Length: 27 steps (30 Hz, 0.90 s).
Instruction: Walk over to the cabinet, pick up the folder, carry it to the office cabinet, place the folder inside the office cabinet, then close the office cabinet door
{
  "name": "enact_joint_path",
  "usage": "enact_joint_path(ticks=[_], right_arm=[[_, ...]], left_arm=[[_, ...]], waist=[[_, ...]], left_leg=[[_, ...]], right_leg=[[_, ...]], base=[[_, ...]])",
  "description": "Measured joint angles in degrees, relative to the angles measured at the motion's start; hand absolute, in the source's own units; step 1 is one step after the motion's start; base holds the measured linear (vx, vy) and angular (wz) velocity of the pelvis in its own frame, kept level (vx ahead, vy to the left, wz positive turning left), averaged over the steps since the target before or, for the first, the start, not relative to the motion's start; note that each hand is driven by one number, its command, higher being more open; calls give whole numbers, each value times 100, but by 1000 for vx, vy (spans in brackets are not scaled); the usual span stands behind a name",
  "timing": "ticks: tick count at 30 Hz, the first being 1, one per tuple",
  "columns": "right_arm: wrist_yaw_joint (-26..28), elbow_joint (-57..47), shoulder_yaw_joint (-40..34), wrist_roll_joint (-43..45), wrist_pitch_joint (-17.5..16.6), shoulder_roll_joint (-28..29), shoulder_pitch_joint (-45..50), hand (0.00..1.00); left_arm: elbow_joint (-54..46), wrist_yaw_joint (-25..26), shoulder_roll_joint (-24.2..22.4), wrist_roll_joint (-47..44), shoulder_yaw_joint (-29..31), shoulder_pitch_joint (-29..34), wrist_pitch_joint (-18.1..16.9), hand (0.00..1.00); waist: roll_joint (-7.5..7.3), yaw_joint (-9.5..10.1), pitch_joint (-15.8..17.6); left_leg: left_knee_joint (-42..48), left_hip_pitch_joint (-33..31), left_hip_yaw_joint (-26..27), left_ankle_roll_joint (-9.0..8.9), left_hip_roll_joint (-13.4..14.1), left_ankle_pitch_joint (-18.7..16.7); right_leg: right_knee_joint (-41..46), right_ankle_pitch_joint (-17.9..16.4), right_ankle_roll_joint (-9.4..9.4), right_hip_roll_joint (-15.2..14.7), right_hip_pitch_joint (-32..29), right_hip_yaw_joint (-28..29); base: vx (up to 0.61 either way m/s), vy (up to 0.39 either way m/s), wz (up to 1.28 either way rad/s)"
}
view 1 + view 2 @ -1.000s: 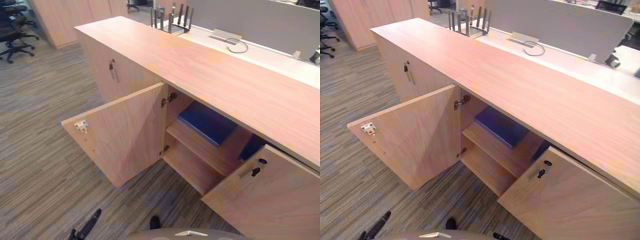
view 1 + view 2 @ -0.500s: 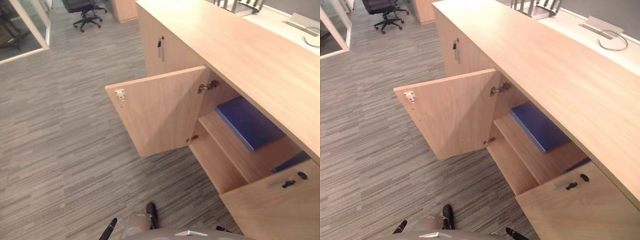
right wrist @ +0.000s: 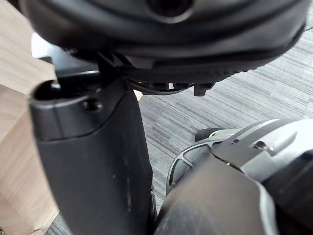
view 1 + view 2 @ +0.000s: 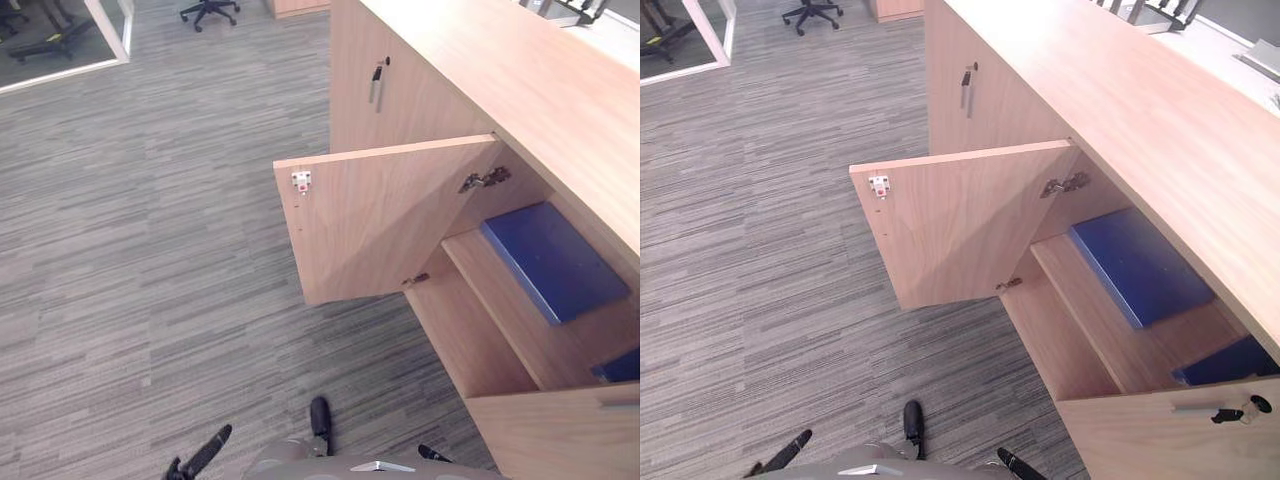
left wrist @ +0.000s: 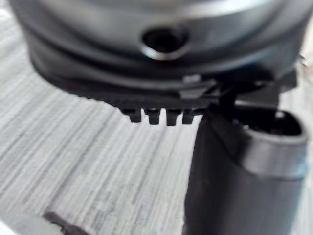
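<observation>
**Folder shelved; both doors open, closing not yet begun**

Nearest, the dark left hand (image 4: 197,458) and the dark right hand (image 4: 1018,465) hang low over the grey striped carpet (image 4: 150,260). Their fingers are slack and straight, and they hold nothing. Next, the nearer light-wood door with the black lock (image 4: 1160,435) stands open. Past it, the flat blue folder (image 4: 553,260) lies on the upper shelf inside the long light-wood office cabinet (image 4: 520,90). A second blue item (image 4: 1225,362) sits beside it, partly hidden. Further on, the wide-open light-wood door with the white catch (image 4: 380,225) juts out over the carpet.

Judgement: only the closing remains. The robot should square up to the cabinet, lay flat fingers on a door's outer face near its free edge, and push steadily, clear of the hinges. The folder appears to sit well back from the shelf lip.

Against half a second ago, the camera has swung, so the cabinet sits further right in view. Folder and doors are unmoved.
</observation>
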Motion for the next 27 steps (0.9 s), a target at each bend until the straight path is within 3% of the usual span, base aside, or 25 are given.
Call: enact_joint_path(ticks=[5,10,18,19,22,25,27], right_arm=[[9,-17,412,-71,-5,-39,44,100],[137,-128,545,-115,23,-29,90,100],[309,-381,638,-116,-23,16,274,100],[375,-378,690,-114,-119,35,280,100],[399,-377,681,-111,-153,66,281,100],[407,-332,664,-107,-210,73,312,100],[433,-325,650,-108,-245,80,312,100]], left_arm=[[-1858,58,207,981,-613,-244,20,100],[-2506,9,766,2037,-821,-926,210,100],[-1975,44,2591,4944,-2207,-2181,194,100],[-1274,56,3343,5651,-2750,-2825,163,100],[-1146,58,3597,6020,-2943,-2912,62,100],[-1141,58,3883,6061,-3549,-2976,16,100],[-1125,91,3992,6267,-3895,-3219,-138,100]], waist=[[-49,-5,-136],[-74,-147,-172],[-151,-168,-176],[-215,-208,-196],[-233,-245,-195],[-239,-255,-190],[-202,-248,-168]], left_leg=[[-1,5,402,-23,43,19],[-2,139,683,-153,279,29],[-2,181,951,-276,531,-19],[0,200,1046,-369,609,-28],[3,285,1063,-373,651,-32],[8,431,1078,-414,724,-62],[25,461,1073,-441,850,-51]], right_leg=[[-405,-61,69,71,15,465],[-375,-76,96,189,29,618],[-261,-75,92,351,-128,871],[-48,-76,88,368,-272,1002],[242,-74,85,359,-361,1074],[548,-80,79,370,-421,1205],[296,-308,-127,439,-545,1239]], base=[[-8,-73,-38],[-35,-114,-36],[-5,-69,-23],[89,-46,-28],[101,-15,-11],[118,-17,-1],[67,-54,-1]])
